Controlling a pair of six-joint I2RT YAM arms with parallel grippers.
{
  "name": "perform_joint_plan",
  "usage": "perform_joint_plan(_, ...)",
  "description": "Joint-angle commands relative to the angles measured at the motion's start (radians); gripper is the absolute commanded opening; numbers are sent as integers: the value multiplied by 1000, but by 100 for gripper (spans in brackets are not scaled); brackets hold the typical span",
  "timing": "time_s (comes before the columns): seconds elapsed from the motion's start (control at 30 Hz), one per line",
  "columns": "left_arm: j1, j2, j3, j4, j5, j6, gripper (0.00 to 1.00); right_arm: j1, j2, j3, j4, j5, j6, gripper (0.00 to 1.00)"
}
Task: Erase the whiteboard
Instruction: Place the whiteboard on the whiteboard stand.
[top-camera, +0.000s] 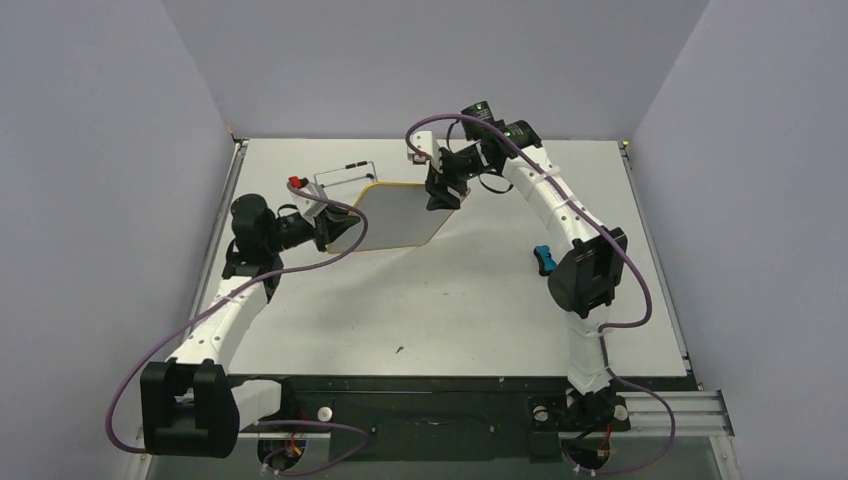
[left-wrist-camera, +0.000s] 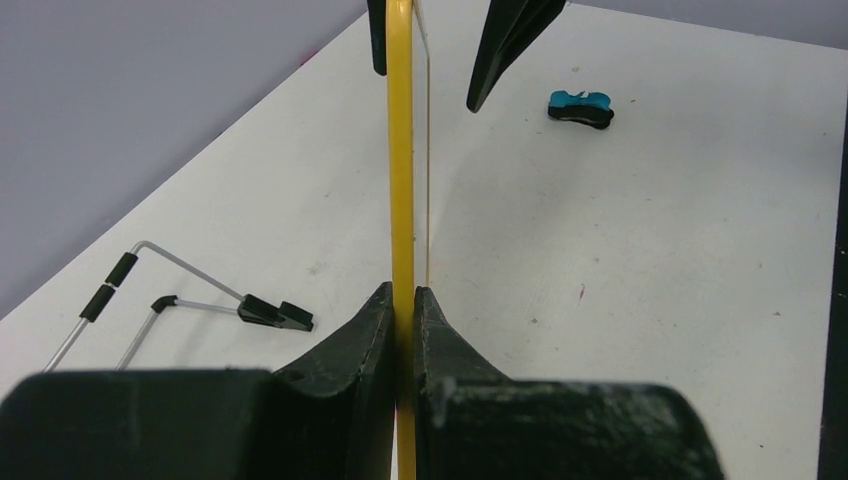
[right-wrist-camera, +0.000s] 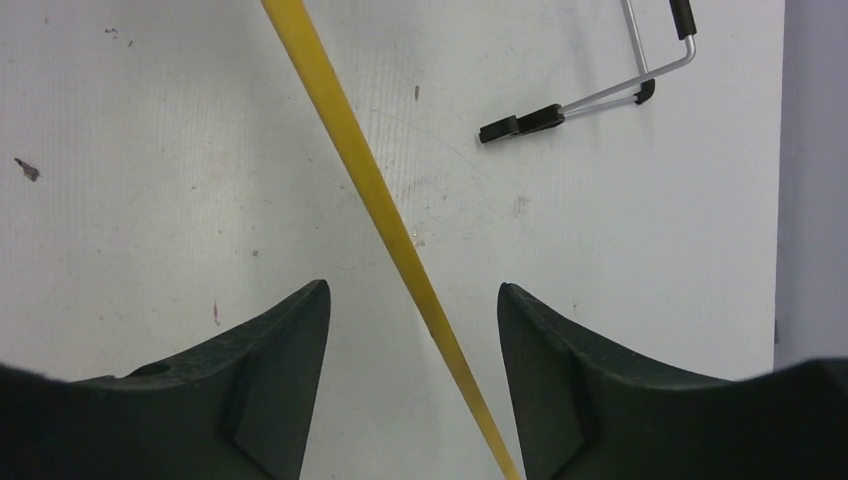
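Whiteboard (top-camera: 395, 215): upper centre of the top view, with a face that looks blank, though it is too small there to be sure.
Left pincer (left-wrist-camera: 402, 295): pinching the whiteboard's yellow frame at its left side.
Right pincer (right-wrist-camera: 412, 290): spread, straddling the frame's upper right edge without touching it.
Blue eraser (top-camera: 541, 258): on the table (top-camera: 480, 320), right of centre.
Wire stand (top-camera: 345, 172): just above the whiteboard's upper left.
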Motion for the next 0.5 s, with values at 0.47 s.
perform_joint_plan(0.47, 209, 428, 267, 600, 118, -421, 0, -196, -442, -465, 168, -233, 181, 84)
